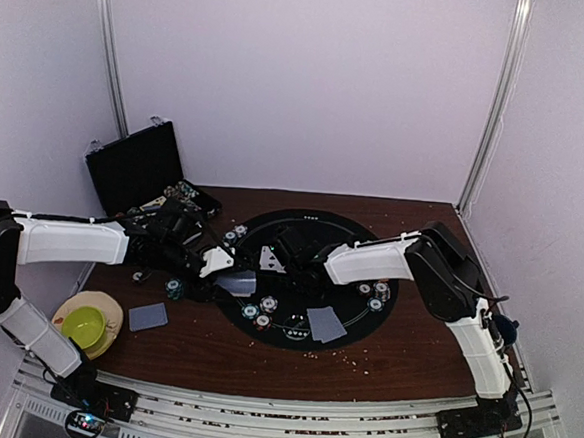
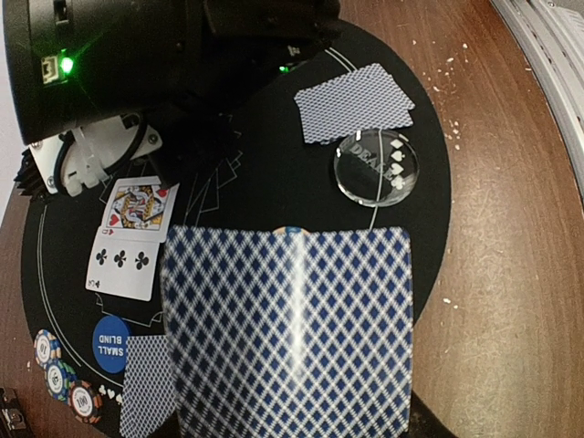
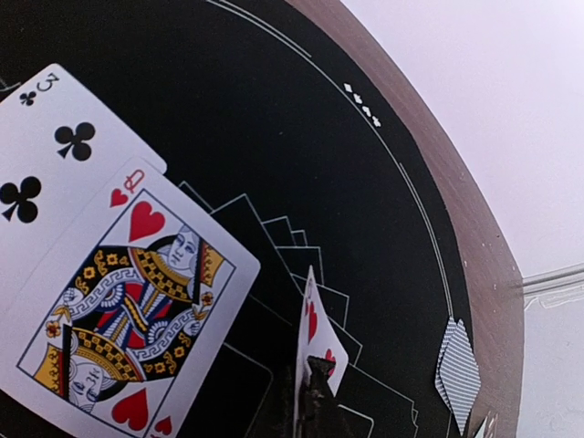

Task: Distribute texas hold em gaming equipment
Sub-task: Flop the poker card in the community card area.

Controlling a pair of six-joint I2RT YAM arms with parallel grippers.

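Observation:
My left gripper (image 1: 224,274) is shut on a blue-backed playing card (image 2: 287,328) that hides its fingers, just above the black round mat (image 2: 274,173). On the mat lie a queen of hearts (image 3: 128,310) and a three of clubs (image 3: 55,155), both face up. My right gripper (image 3: 315,388) is shut on a heart card (image 3: 321,333) standing on edge beside them. A blue small-blind button (image 2: 108,345), a clear dealer button (image 2: 376,169), face-down cards (image 2: 354,108) and striped chips (image 2: 59,374) rest on the mat.
The black hinged case (image 1: 140,168) stands open at the back left. A green bowl (image 1: 86,323) sits on a straw disc at the front left. A face-down card (image 1: 148,316) lies off the mat. Crumbs dot the wooden table (image 1: 413,358).

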